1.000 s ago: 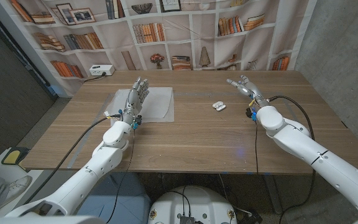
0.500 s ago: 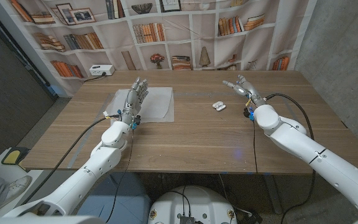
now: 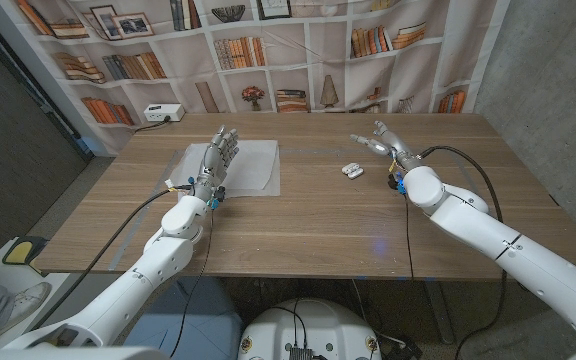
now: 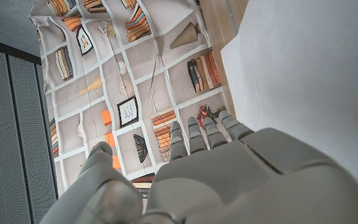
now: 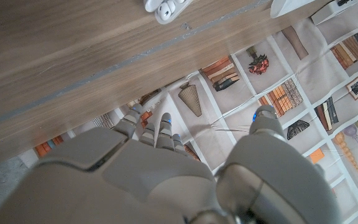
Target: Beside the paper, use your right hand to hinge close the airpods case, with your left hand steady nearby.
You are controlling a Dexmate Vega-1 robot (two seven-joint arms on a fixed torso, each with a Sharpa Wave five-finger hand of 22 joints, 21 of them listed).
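Up near the far right part of the table (image 3: 308, 215), the right robot hand (image 3: 380, 143) hangs with its fingers spread and nothing in them, reaching toward the middle of the table. It is close to the airpods case (image 3: 352, 171) but apart from it; the case lies just in front of and to the left of the fingertips. In the right wrist view the same hand (image 5: 166, 168) shows from behind, its fingers parted, with the case (image 5: 165, 7) at the frame's edge on the wood, lid swung back so that the white earbuds inside are visible.

The left robot hand (image 3: 217, 158) is over the paper (image 3: 258, 160), fingers extended, slightly apart and pointing toward the far edge, holding nothing. It does not touch the sheet. In the left wrist view this hand (image 4: 216, 174) sits low in the frame with the white paper (image 4: 303, 81) spread to the right.

The case sits on bare wood to the right of the paper, well apart from the sheet's edge. Behind the table hangs a backdrop printed with bookshelves (image 3: 268, 50), and a white power strip (image 3: 162, 113) lies at the table's far left corner.
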